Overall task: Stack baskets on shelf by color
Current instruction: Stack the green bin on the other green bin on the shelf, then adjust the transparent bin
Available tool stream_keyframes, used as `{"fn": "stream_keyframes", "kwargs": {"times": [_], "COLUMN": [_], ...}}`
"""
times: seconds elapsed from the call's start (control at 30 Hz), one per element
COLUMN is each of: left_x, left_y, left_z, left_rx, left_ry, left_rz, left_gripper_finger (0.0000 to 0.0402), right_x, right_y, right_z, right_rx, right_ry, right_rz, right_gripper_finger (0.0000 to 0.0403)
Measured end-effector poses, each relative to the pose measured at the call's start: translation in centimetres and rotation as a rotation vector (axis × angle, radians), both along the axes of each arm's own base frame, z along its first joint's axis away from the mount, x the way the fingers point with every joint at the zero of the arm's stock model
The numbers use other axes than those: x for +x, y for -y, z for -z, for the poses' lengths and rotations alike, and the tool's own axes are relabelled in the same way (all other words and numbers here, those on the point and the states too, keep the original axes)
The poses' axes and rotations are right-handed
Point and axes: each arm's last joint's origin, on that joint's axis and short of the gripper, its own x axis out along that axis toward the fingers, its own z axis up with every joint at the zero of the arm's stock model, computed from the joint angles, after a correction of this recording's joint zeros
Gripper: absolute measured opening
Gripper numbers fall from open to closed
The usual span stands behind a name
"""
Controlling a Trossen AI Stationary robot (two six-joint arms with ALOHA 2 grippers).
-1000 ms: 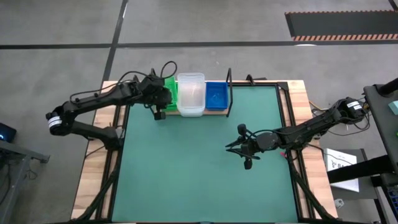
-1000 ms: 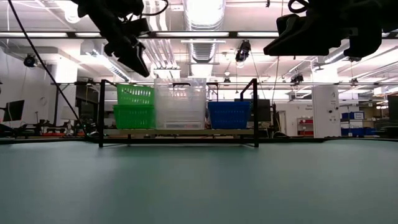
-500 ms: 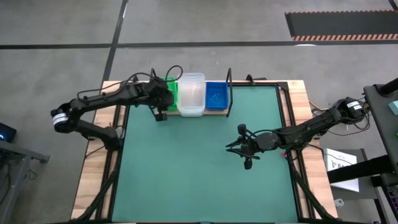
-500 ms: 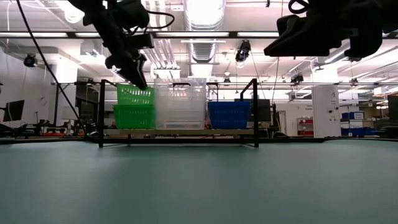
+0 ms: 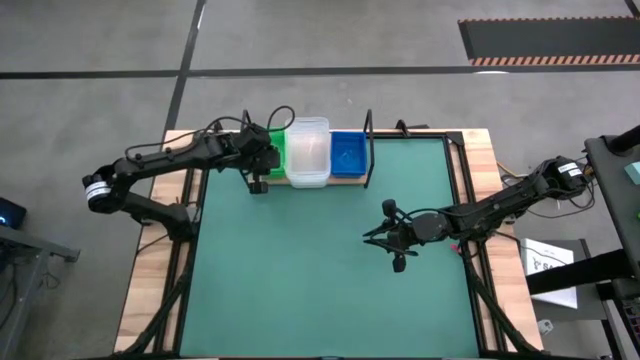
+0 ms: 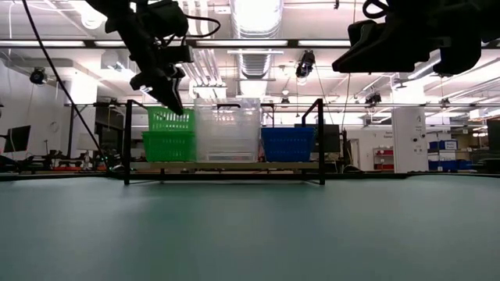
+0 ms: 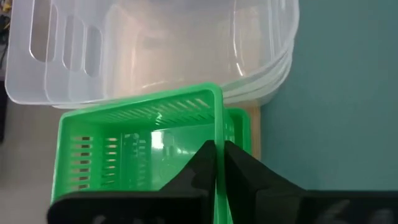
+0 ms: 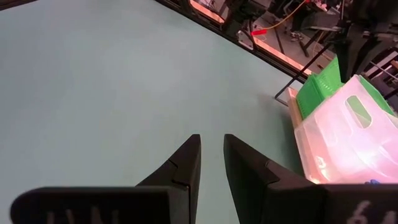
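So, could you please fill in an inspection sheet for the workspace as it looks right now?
Surface: green mat on a wooden table, bare in front of the shelf.
Job's things: shelf at the far edge holds green baskets, clear baskets and blue baskets, side by side; the top green one sits tilted.
Clutter: nothing seen.
Grippers: left gripper shut on the top green basket's wall; right gripper slightly apart, empty, hovering over the mat.
Cables: black leads run along both arms.
Surroundings: grey floor, striped mat, lab benches and ceiling lights beyond.
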Motion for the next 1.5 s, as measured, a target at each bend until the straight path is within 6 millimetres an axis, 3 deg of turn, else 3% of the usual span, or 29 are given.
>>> {"fn": "stream_keyframes", "kwargs": {"times": [0.37,0.67,0.87,1.07,1.3,1.5], "left_x": [0.2,-0.2,-0.9,0.0,3.2,4.5], "left_y": [0.0,0.1,1.7,4.8,9.2,9.1], "left_z": [0.3,-0.3,-1.8,-2.5,0.5,2.8], "left_rx": [-0.016,0.008,-0.028,-0.169,-0.168,0.044], "left_ry": [-0.006,0.009,0.091,0.284,0.414,0.357], "left_rz": [0.009,-0.001,-0.041,-0.025,0.101,-0.086], "left_gripper_finger": [0.0007,0.0089,0.0113,0.0091,0.0030,0.0003], "right_x": [0.0,0.0,0.0,-0.1,-0.1,0.0], "right_y": [0.0,0.0,0.0,0.0,0.0,0.0], "right_z": [0.0,-0.1,0.0,0.1,0.1,0.1], "right_rx": [0.010,0.031,0.052,0.059,0.059,0.060], "right_ry": [0.005,0.005,0.002,-0.002,-0.001,0.002], "right_rz": [0.003,0.002,0.007,0.012,0.014,0.014], "right_gripper_finger": [0.0063,0.0063,0.0063,0.0063,0.0063,0.0063]}}
